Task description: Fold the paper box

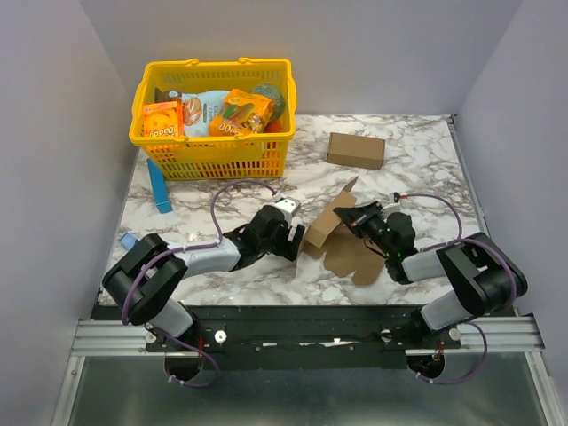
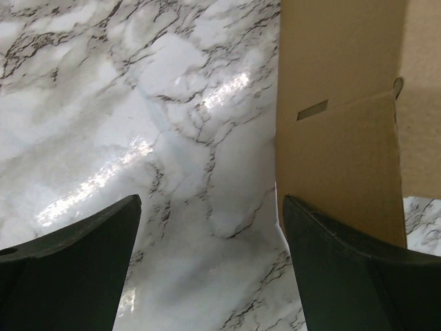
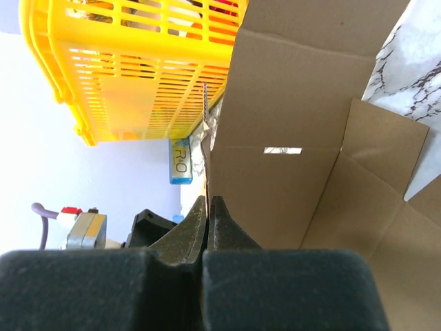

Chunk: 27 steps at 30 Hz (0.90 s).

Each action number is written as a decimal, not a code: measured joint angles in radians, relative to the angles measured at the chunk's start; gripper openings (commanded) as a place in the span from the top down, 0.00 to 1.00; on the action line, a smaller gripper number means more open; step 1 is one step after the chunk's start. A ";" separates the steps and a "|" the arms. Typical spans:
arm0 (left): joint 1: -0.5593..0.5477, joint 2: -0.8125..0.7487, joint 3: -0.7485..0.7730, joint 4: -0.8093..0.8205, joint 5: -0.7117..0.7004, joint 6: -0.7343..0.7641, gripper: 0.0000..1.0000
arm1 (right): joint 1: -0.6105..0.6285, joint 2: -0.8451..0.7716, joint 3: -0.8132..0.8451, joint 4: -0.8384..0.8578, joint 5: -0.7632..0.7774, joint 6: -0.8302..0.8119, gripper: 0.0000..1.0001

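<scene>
Half-folded box (image 1: 340,241) sits mid table (image 1: 417,191), btwn both grippers. R gripper (image 1: 358,218): jaws pressed together, pinching a raised flap edge. L gripper (image 1: 295,241): jaws spread wide, just beside box's left side, gripping nothing.

Paper box (image 1: 342,238) is plain thin brown cardboard, matt, no print, a bit fibrous up close. Counter (image 1: 426,177) has that white marble look with grey veins, smooth and somewhat glossy, with a few streaks of light glare on it. Basket (image 1: 213,160) is shiny yellow plastic. Left tool (image 2: 210,207) and right tool (image 3: 208,207) look like dark matt plastic. Front rail (image 1: 311,335) is bare silvery metal.
</scene>
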 measured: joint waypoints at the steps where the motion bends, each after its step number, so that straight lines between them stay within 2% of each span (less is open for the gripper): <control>1: -0.007 0.006 -0.003 0.024 0.002 -0.010 0.07 | 0.000 -0.003 0.000 -0.003 0.002 0.000 0.98; 14: -0.086 0.050 -0.050 0.226 0.040 -0.105 0.07 | 0.000 -0.035 -0.012 -0.026 0.034 -0.001 0.99; 18: -0.101 0.012 -0.050 0.179 -0.016 -0.166 0.06 | 0.000 -0.042 -0.013 -0.037 0.042 -0.001 0.99; 22: -0.105 -0.100 -0.032 0.077 -0.094 -0.236 0.04 | 0.000 -0.059 -0.014 -0.057 0.053 -0.001 0.98; 27: -0.105 -0.213 0.003 0.026 -0.124 -0.290 0.04 | 0.000 -0.082 -0.016 -0.085 0.065 -0.001 0.96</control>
